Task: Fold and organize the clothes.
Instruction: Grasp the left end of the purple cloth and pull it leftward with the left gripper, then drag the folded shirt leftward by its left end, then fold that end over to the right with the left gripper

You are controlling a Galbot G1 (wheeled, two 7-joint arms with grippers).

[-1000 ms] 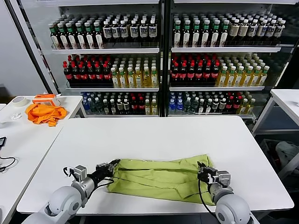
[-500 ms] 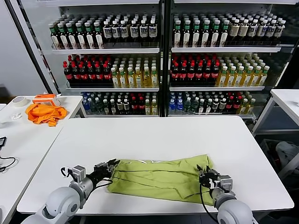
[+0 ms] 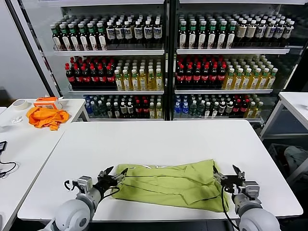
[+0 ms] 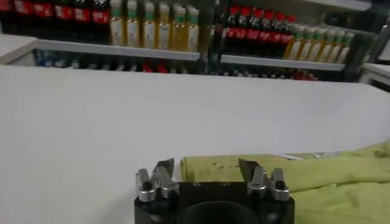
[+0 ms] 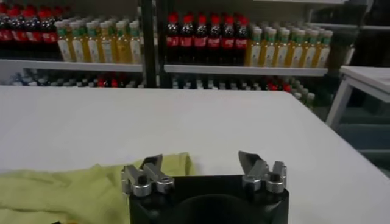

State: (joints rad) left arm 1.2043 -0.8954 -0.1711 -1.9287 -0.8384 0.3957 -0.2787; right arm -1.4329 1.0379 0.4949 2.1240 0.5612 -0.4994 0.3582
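Note:
The light yellow-green shirt (image 3: 168, 180) lies folded into a long band near the front edge of the white table (image 3: 159, 137). My left gripper (image 3: 114, 174) is open at the band's left end, its fingers apart and nothing clamped between them. In the left wrist view the gripper (image 4: 205, 164) stands open, with the shirt's end (image 4: 317, 176) just beyond its tips. My right gripper (image 3: 226, 174) is open at the band's right end. In the right wrist view that gripper (image 5: 200, 158) is open, and the shirt's corner (image 5: 61, 189) lies by one finger, not gripped.
A bright orange cloth (image 3: 46, 117) and a tape roll (image 3: 19, 104) sit on the side table (image 3: 24, 149) to the left. Glass-fronted shelves of bottles (image 3: 163, 62) stand behind the table. Another white table (image 3: 296, 103) is at the right.
Both grippers have gone from shut on the shirt's ends to open and have let it go. The right one has drawn back slightly outward, and the shirt has settled flat.

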